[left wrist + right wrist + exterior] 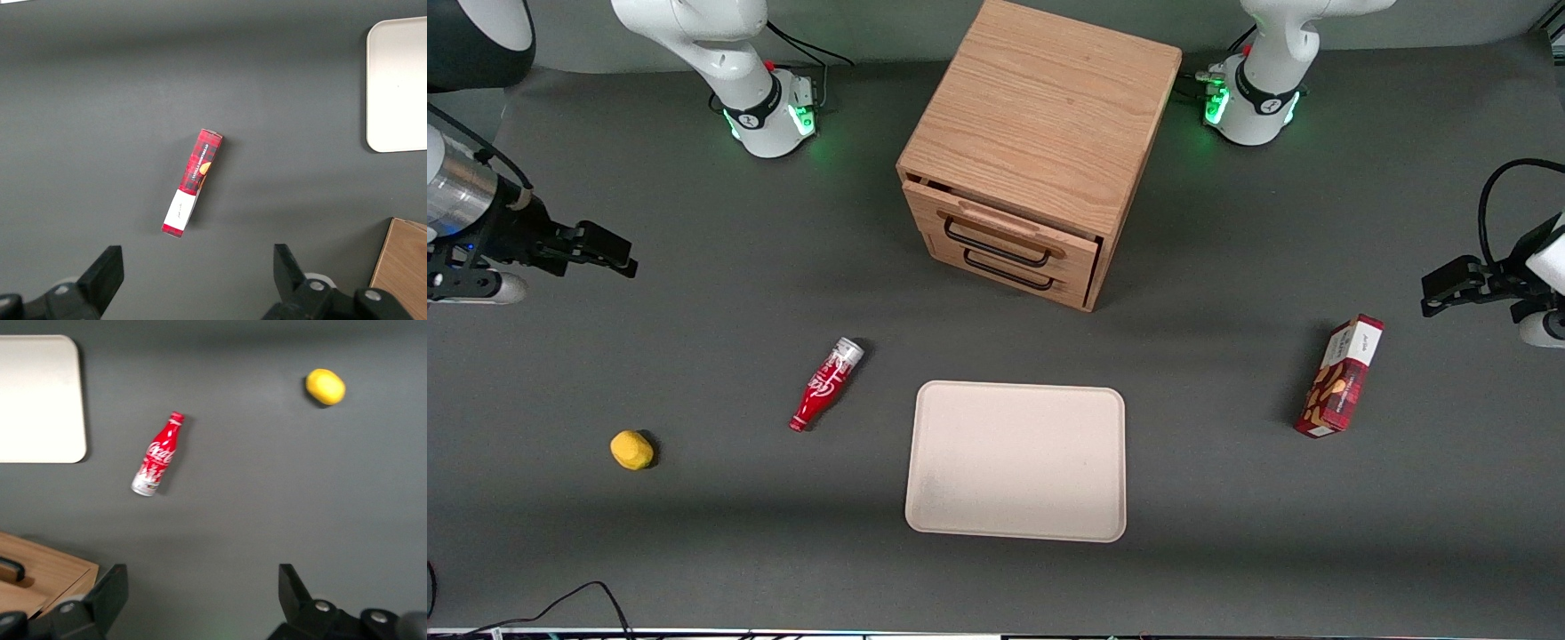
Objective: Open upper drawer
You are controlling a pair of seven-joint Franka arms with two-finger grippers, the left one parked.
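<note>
The wooden cabinet stands in the middle of the table. Its upper drawer has a black wire handle under a wooden lip strip, and its front stands a little proud of the cabinet face. The lower drawer sits just beneath it. My right gripper is open and empty, held above the table toward the working arm's end, well apart from the cabinet. In the right wrist view the gripper has bare table between its fingers, and a corner of the cabinet shows.
A red bottle lies on the table nearer the front camera than the cabinet. A yellow lemon lies toward the working arm's end. A beige tray lies in front of the cabinet. A red carton lies toward the parked arm's end.
</note>
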